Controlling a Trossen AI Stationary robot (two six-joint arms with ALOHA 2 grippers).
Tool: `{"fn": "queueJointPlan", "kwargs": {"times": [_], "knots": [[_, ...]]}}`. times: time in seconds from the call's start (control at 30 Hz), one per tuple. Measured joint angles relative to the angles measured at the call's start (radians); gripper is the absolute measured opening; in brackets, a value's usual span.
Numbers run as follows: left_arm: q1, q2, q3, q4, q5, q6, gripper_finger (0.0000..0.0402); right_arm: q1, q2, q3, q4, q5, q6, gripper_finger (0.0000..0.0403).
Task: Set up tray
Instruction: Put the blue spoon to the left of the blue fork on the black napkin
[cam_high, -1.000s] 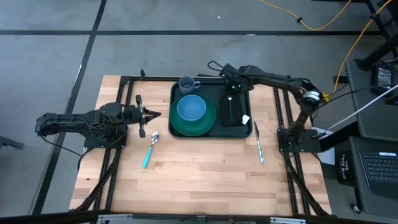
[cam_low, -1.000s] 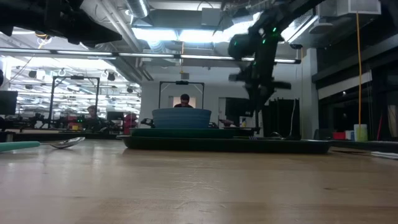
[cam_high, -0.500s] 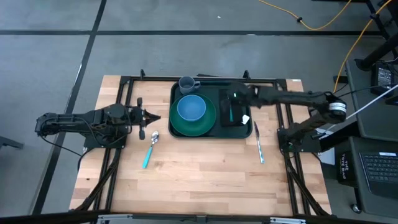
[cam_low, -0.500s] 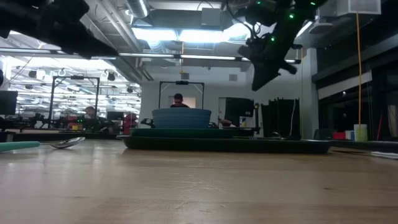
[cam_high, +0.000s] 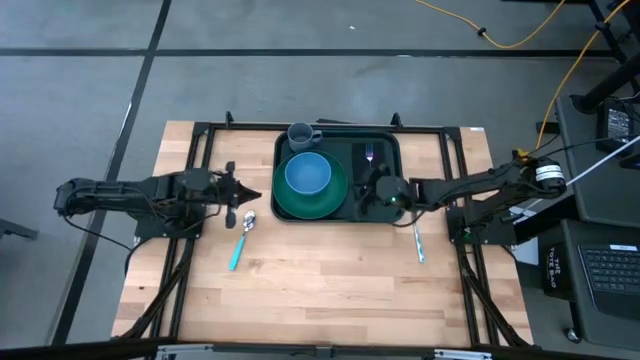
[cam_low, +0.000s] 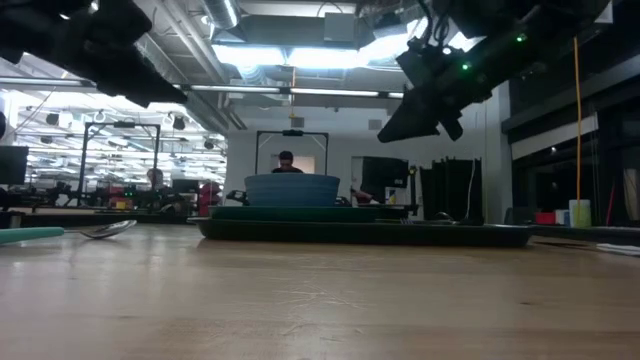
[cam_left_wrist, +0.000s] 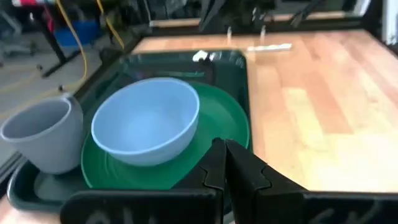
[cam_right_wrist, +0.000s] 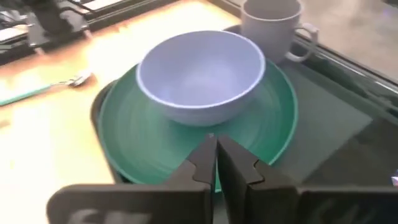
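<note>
The dark green tray (cam_high: 338, 140) lies at the table's far middle. On it rest a round green plate (cam_high: 296, 205) bearing a blue bowl (cam_high: 307, 173), a grey mug (cam_high: 302, 134) at the far left corner, and a black napkin (cam_high: 362, 170) with a fork (cam_high: 369, 155) on top. My right gripper (cam_high: 372, 190) hovers shut above the napkin's near end, pointing at the plate and bowl (cam_right_wrist: 199, 68); in the low view the right gripper (cam_low: 392, 128) is well above the tray (cam_low: 365, 233). My left gripper (cam_high: 252, 190) waits shut left of the tray, off the table.
A knife (cam_high: 415, 228) lies on the table right of the tray. A spoon with a teal handle (cam_high: 240, 240) lies left of it, near my left gripper. The table's near half is bare wood (cam_high: 330, 290). Black frame rails run along both sides.
My right gripper has moved from the tray's far right corner toward the near edge along the napkin, and has tipped from pointing down to slanting toward the plate. Its arm has swung round to the table's right side. The fork now shows uncovered on the napkin.
</note>
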Motion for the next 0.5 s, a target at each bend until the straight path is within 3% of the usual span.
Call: {"fn": "queueJointPlan", "kwargs": {"times": [0.2,0.5], "knots": [[0.000,0.197,0.148,-0.106,0.004,-0.029,0.0002,0.046,0.000,-0.005,0.026,0.001,-0.022,0.0013],[0.002,0.436,0.417,-0.470,0.003,-0.047,0.0006,0.050,0.000,-0.005,0.027,0.002,-0.127,0.0017]]}}
